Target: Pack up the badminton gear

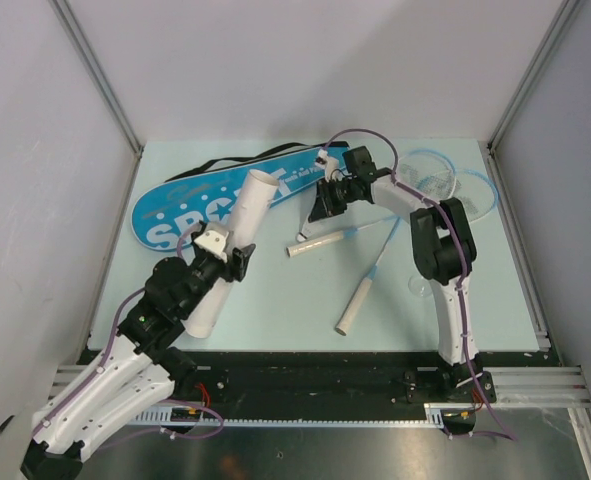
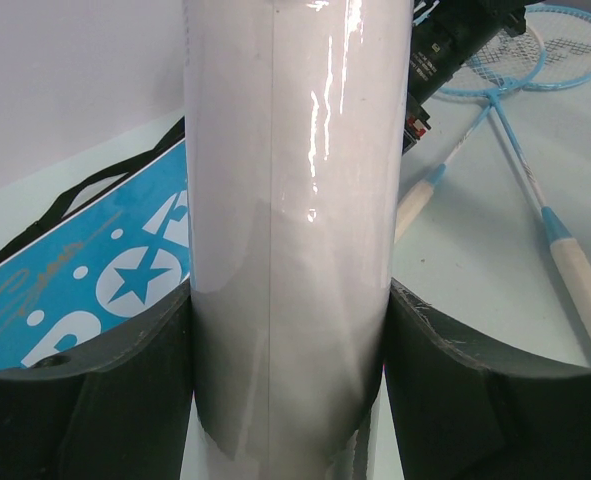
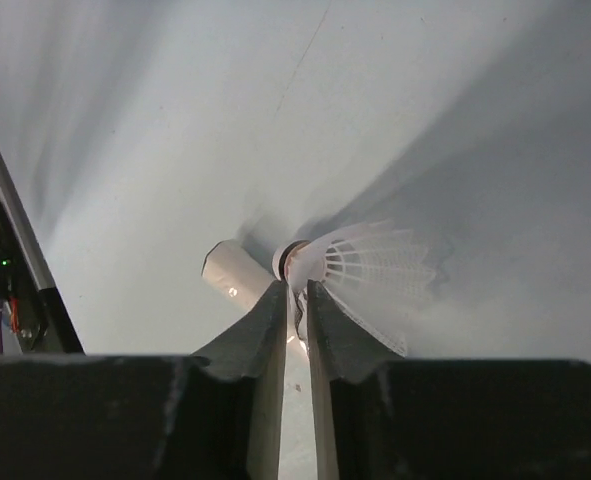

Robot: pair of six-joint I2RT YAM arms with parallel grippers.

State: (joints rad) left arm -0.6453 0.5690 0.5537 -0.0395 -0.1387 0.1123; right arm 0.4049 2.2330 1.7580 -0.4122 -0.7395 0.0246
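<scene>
We see the left gripper (image 1: 225, 262) clamped around the long white cardboard tube (image 1: 240, 220), its two dark fingers (image 2: 125, 390) pressed against either side of the glossy wall. The tube leans over the left half of the table (image 1: 275, 315), its open mouth toward the far edge and its lower end toward the near-left corner. We cannot tell whether that end touches the surface. Behind the tube the blue racket cover (image 1: 175, 210) lettered "SPORT" lies flat toward the far-left corner, with its black strap (image 1: 225, 163) running along the far edge. The right gripper (image 1: 322, 207) hangs over the far middle of the table, near the tube's mouth. Its jaws are drawn almost together, pinching a white shuttlecock (image 3: 370, 268) close to its cork end, with the meshed skirt flaring off to one side. In the right wrist view the end of a racket's white handle shows just past the fingertips. Two light-blue-framed rackets (image 1: 352, 312) lie right of centre, one white handle pointing left, the other toward the near edge, and their heads overlapping by the far-right corner, partly hidden under the right arm.
</scene>
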